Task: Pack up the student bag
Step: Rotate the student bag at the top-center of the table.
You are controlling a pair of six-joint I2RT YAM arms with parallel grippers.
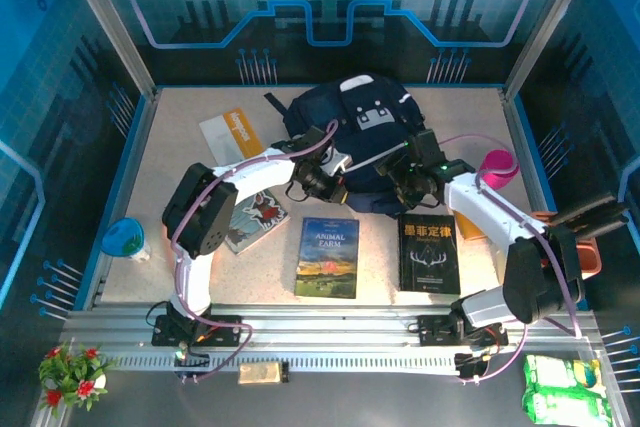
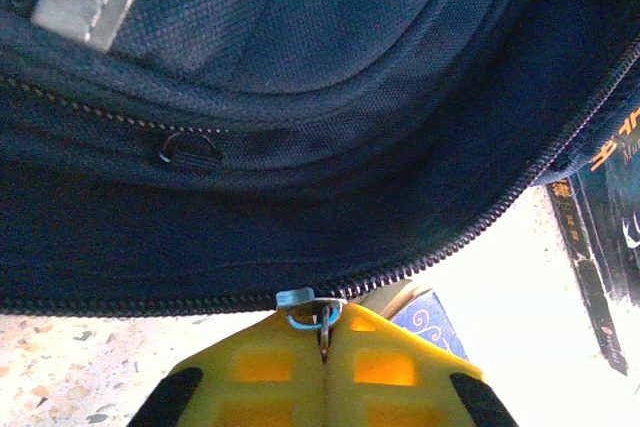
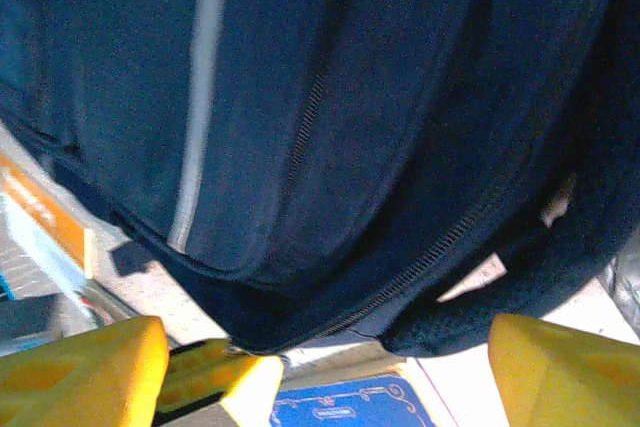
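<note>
The student bag [image 1: 360, 132], dark navy with grey-white patches, lies at the back middle of the table. My left gripper [image 1: 322, 179] is at its near left edge. In the left wrist view its yellow fingers [image 2: 260, 367] are shut on the metal zipper pull [image 2: 325, 319], which carries a blue ring, on the bag [image 2: 300, 97]. My right gripper [image 1: 408, 185] is at the bag's near right edge. It stands open [image 3: 325, 339], its fingers [image 3: 85, 367] wide apart below the bag [image 3: 350, 127] and holding nothing. A blue book [image 3: 345, 409] lies by the bag's opening.
On the table in front lie an "Animal Farm" book [image 1: 328, 257], a black book [image 1: 429, 252] and another book [image 1: 255, 217] under the left arm. An orange-and-white book [image 1: 235, 135] lies at the back left. A pink object [image 1: 497, 167] sits on the right and a blue-lidded cup [image 1: 125, 239] on the left.
</note>
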